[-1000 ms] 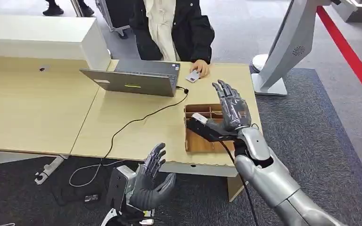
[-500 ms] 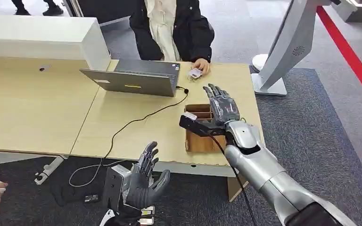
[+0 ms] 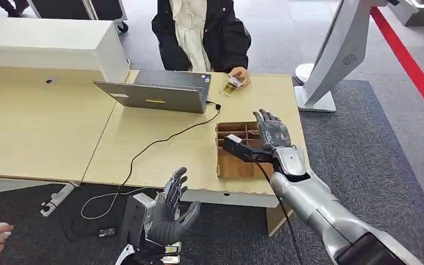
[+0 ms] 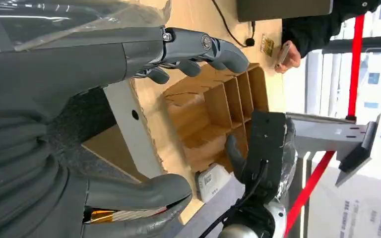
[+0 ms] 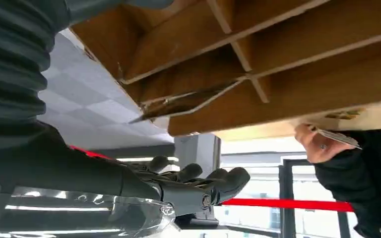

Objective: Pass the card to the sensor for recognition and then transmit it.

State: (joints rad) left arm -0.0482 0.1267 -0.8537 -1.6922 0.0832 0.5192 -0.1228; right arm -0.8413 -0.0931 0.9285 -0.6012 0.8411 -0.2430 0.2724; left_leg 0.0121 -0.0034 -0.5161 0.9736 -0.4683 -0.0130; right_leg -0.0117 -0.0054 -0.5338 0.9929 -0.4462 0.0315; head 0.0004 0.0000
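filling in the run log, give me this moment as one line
right hand: open, over wooden divider box | left hand: open, in front of desk edge | card: in person's hand by laptop

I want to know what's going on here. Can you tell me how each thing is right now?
Laptop: open on the desk.
Card: held by the person's hand.
Wooden divider box: upright, compartments look empty.
Right hand: open over the box, holding nothing.
Left hand: open, in front of the desk edge.
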